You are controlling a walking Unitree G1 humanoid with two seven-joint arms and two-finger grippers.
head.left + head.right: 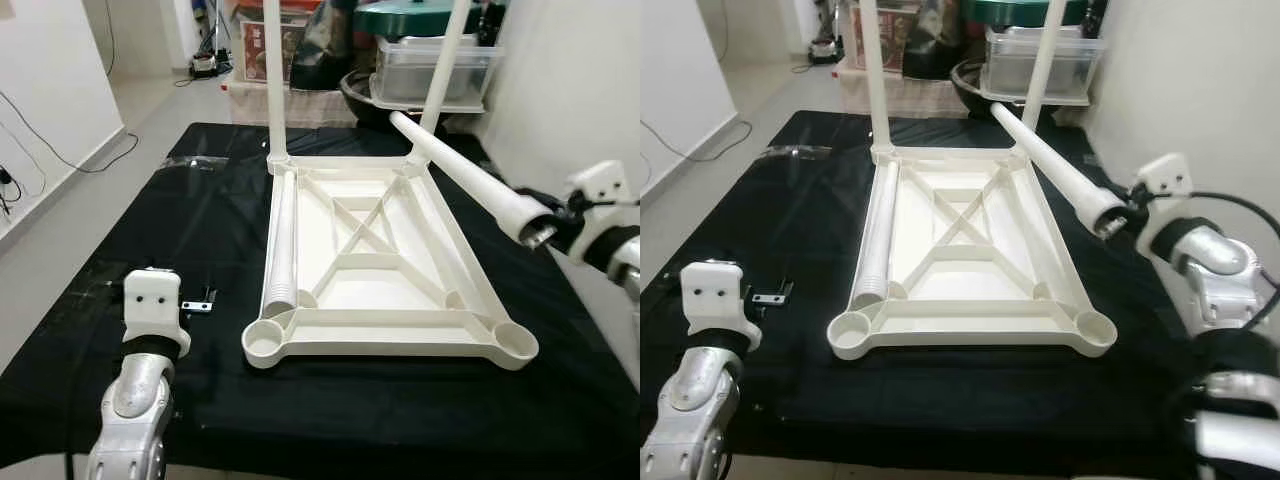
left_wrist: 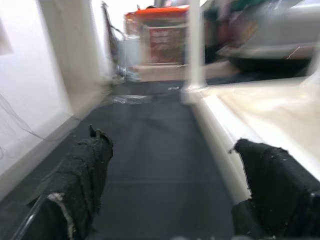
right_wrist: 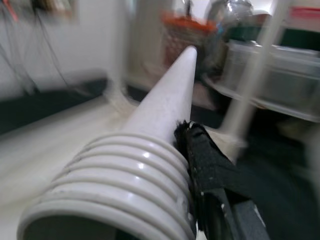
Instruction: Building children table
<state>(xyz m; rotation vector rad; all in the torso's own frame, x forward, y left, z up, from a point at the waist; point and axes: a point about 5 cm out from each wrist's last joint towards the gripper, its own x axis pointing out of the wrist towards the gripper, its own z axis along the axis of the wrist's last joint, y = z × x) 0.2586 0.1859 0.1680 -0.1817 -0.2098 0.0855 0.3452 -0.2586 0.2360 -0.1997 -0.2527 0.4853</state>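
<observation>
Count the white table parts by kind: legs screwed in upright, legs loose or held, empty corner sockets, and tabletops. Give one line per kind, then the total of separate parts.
Upright legs: 2
Loose legs: 2, one lying in the tabletop, one held by the right gripper
Empty sockets: 2
Tabletop: 1
Total parts: 5 (sockets belong to the tabletop)

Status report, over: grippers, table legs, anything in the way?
Right gripper shut on loose leg, held above tabletop. Left gripper open, idle. Two legs upright, one lying in the frame. Near sockets free.
</observation>
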